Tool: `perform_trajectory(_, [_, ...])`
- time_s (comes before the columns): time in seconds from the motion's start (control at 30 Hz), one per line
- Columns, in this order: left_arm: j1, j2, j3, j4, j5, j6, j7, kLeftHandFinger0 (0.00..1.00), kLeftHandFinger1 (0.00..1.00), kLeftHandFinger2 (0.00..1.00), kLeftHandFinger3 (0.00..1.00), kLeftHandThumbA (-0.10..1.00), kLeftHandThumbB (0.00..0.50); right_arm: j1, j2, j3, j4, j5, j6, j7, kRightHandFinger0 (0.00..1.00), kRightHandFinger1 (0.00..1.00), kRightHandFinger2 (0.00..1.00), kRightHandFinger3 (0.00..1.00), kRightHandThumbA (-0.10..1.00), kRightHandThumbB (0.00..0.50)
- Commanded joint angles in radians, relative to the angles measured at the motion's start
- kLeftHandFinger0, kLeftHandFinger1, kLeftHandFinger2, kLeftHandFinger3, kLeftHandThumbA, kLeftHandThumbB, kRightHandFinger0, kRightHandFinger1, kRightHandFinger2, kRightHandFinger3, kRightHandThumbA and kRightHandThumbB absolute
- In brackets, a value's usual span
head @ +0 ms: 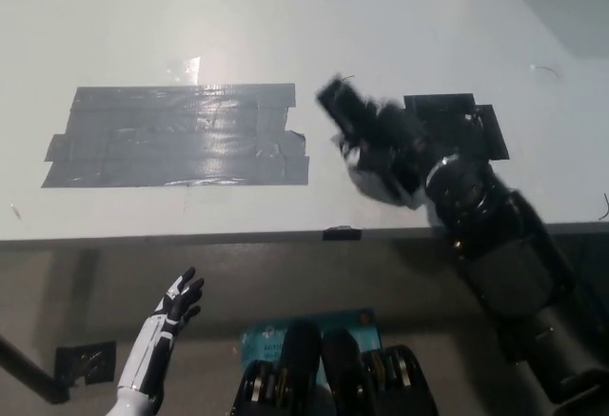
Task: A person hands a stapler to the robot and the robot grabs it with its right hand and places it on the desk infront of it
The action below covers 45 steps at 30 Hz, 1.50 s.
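Observation:
My black right hand (385, 154) is over the white desk (400, 16), near its front edge and just right of the middle. It is shut on the black stapler (336, 104), whose end sticks out of the hand toward the upper left. Hand and stapler are blurred, and I cannot tell whether the stapler touches the desk. My white left hand (177, 305) rests below the desk edge at the lower left, open with its fingers apart.
A large patch of grey tape (176, 135) lies on the desk to the left of the stapler. A patch of black tape (457, 121) lies just behind my right hand. The desk's front edge (285, 237) runs across the picture.

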Motion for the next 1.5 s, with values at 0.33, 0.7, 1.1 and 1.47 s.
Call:
perform_trajectory(0.33, [-0.034, 0.02, -0.004, -0.039, -0.006, 0.004, -0.021, 1.0, 1.0, 1.0, 1.0, 1.0, 0.405, -0.094, -0.007, 0.023, 0.218, -0.034, -0.177, -0.039, 0.46, 0.8, 1.0, 1.0, 0.37, 0.288])
perform_trajectory(0.7, [-0.038, 0.022, -0.002, -0.031, -0.006, 0.01, -0.026, 0.99, 1.0, 1.0, 1.0, 1.0, 0.406, -0.086, -0.054, 0.011, 0.134, -0.049, -0.238, -0.046, 1.0, 1.0, 1.0, 1.0, 0.91, 0.446])
perform_trajectory(1.1, [-0.047, 0.022, -0.006, -0.035, -0.005, 0.026, -0.029, 0.95, 0.99, 0.98, 1.0, 1.0, 0.415, -0.094, -0.059, -0.098, -0.08, -0.076, -0.296, -0.198, 1.0, 1.0, 1.0, 1.0, 1.0, 0.426])
perform_trajectory(1.47, [-0.069, 0.024, -0.008, -0.035, 0.005, 0.035, -0.026, 0.95, 0.99, 0.99, 1.0, 1.0, 0.434, -0.03, -0.097, -0.251, -0.735, -0.005, -0.129, -0.098, 1.0, 1.0, 1.0, 1.0, 1.0, 0.436])
